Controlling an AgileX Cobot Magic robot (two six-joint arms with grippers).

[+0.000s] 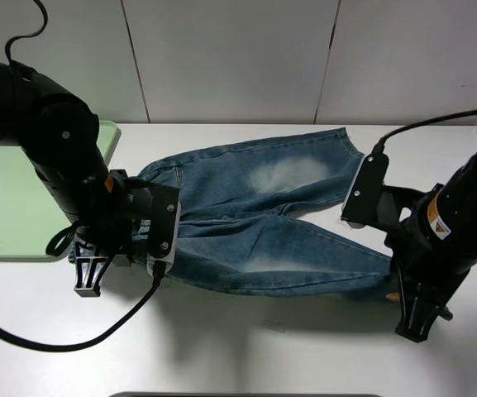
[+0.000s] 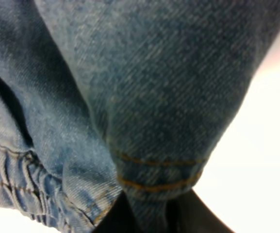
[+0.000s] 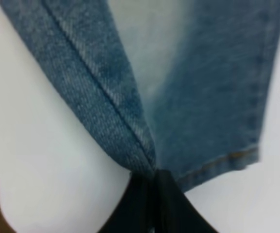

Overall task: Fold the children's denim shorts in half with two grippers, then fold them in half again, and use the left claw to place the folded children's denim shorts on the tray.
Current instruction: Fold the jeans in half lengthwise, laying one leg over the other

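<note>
The children's denim shorts (image 1: 263, 223) lie spread flat on the white table, elastic waistband to the left and both legs reaching right, with pale faded patches. My left gripper (image 1: 88, 271) sits at the near waistband corner. In the left wrist view it (image 2: 149, 216) is shut on a stitched fold of the denim (image 2: 154, 97). My right gripper (image 1: 400, 299) is at the near leg's hem. The right wrist view shows it (image 3: 152, 190) shut on the denim edge (image 3: 130, 111). The pale-green tray (image 1: 7, 207) lies at the far left, partly behind the left arm.
A white panelled wall (image 1: 238, 58) rises behind the table. The left arm's black cable (image 1: 73, 339) loops over the table in front of the shorts. Bare white tabletop (image 1: 263, 347) runs along the near side.
</note>
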